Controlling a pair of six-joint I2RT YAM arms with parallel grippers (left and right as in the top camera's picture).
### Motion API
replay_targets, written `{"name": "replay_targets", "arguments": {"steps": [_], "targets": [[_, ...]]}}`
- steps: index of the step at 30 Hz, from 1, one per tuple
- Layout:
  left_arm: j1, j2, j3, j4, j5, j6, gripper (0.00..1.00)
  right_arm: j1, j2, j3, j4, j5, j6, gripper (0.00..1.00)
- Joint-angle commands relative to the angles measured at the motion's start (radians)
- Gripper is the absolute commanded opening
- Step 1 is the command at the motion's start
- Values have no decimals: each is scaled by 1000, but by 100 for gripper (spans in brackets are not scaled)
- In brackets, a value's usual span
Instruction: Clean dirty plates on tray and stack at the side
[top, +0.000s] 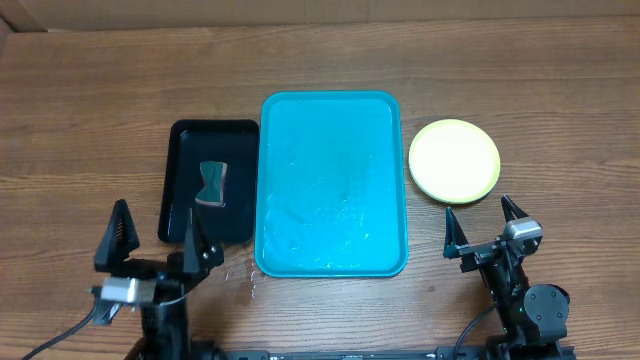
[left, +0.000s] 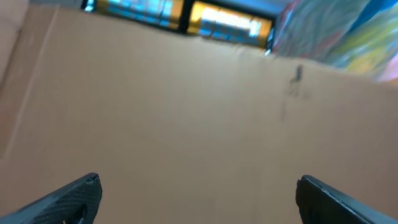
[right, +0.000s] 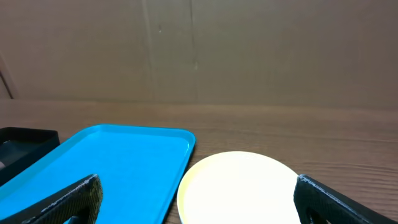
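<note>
Plates (top: 454, 160) lie stacked just right of the tray (top: 333, 185), rims narrowly apart; how many is unclear. Left tool (top: 156, 210) and right tool (top: 478, 208) stand wide, empty.

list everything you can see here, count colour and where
cyan tray: one, bright cyan-blue, centre of the table, nothing on it
plate: one showing from above, pale yellow-green, on the table right of the cyan tray; cannot tell if more lie under it
black tray: one, black, smaller, against the cyan tray's left side
pad: one, grey-blue, bow-shaped, likely a sponge, inside the black tray
table: one, brown wood grain, under everything
cardboard wall: brown, behind the table
left gripper: black, open, empty, near edge by the black tray
right gripper: black, open, empty, near edge below the plate
</note>
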Motion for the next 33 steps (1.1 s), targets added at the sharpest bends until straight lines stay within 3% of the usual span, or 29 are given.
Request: {"name": "replay_targets", "arguments": {"steps": [1, 11, 22, 33], "targets": [[36, -13, -60, 6, 21, -13, 100, -3, -8, -11, 4, 9, -4, 99], [40, -13, -185, -60, 7, -11, 100, -3, -8, -11, 4, 9, -5, 100], [39, -13, -184, -464, -55, 82, 100, -3, -8, -11, 4, 9, -4, 100], [35, -13, -184, -460, -49, 134, 100, -3, -8, -11, 4, 9, -5, 100]]}}
